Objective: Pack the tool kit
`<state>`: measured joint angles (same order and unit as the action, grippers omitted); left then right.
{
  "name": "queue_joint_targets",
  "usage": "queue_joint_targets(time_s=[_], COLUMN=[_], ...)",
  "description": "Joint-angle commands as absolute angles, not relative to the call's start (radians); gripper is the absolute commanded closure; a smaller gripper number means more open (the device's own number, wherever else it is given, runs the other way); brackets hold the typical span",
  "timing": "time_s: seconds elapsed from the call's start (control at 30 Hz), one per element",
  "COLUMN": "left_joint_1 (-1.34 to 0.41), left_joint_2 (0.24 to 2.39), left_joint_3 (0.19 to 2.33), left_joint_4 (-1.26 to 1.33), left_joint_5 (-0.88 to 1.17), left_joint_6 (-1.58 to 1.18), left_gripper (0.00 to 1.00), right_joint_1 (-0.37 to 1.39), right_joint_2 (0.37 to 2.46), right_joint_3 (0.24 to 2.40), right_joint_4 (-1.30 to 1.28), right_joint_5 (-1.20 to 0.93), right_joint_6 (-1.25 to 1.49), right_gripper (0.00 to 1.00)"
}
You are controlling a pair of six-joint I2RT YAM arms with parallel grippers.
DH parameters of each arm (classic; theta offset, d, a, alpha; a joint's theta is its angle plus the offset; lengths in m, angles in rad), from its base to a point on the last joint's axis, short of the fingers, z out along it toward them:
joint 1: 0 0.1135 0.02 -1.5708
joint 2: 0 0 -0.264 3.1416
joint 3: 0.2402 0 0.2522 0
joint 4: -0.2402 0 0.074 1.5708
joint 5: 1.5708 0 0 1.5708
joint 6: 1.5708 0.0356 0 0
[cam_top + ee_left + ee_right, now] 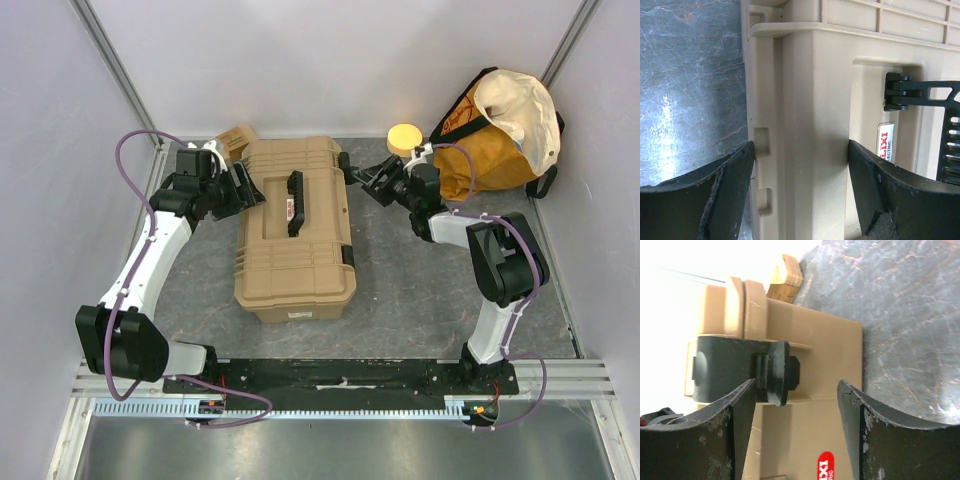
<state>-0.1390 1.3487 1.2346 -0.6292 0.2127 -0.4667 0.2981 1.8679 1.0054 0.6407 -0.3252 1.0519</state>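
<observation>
The tool kit [295, 235] is a large tan toolbox lying shut on the mat, with its black handle [295, 203] on top. My left gripper [245, 188] is at its far left edge. In the left wrist view my left gripper [801, 147] straddles the lid's tan rim [805, 100], and both fingers touch it. The red-white label [886, 142] and the handle [940, 95] lie just to the right. My right gripper [365, 178] is open at the box's far right side. In the right wrist view my right gripper [796, 384] faces the box wall, with a black latch [740, 370] beside one finger.
An orange-yellow cloth bag [500, 130] stands at the back right, with a round yellow object [404, 138] beside it. A small tan block [235, 140] lies behind the box at the back left; it also shows in the right wrist view [786, 272]. Walls enclose the mat.
</observation>
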Motion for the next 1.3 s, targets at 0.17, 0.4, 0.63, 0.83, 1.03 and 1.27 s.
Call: queue_joint_targets(time_s=[0.17, 0.4, 0.63, 0.83, 1.03, 1.27], left_joint_1=[-0.138, -0.135, -0.135, -0.136, -0.138, -0.135], left_joint_2=[1.336, 1.336, 1.336, 1.338, 1.339, 1.335], left_joint_3=[1.23, 1.229, 1.223, 1.216, 1.213, 1.213], left_joint_4=[-0.65, -0.65, -0.649, -0.65, -0.649, -0.652], left_joint_5=[0.213, 0.212, 0.212, 0.212, 0.209, 0.209], left_joint_6=[-0.426, -0.426, -0.426, -0.426, -0.426, -0.425], left_gripper=[0.21, 0.21, 0.21, 0.21, 0.22, 0.22], right_joint_1=[0.316, 0.336, 0.357, 0.37, 0.371, 0.37], right_joint_2=[1.905, 1.914, 1.944, 1.979, 2.014, 1.991], right_joint_3=[1.038, 1.098, 1.158, 1.131, 1.103, 1.107], right_joint_4=[0.809, 0.668, 0.494, 0.472, 0.503, 0.436], right_joint_5=[-0.387, -0.394, -0.379, -0.37, -0.373, -0.33], right_joint_6=[1.097, 0.968, 0.851, 0.845, 0.868, 0.83], right_gripper=[0.28, 0.25, 0.21, 0.23, 0.25, 0.27])
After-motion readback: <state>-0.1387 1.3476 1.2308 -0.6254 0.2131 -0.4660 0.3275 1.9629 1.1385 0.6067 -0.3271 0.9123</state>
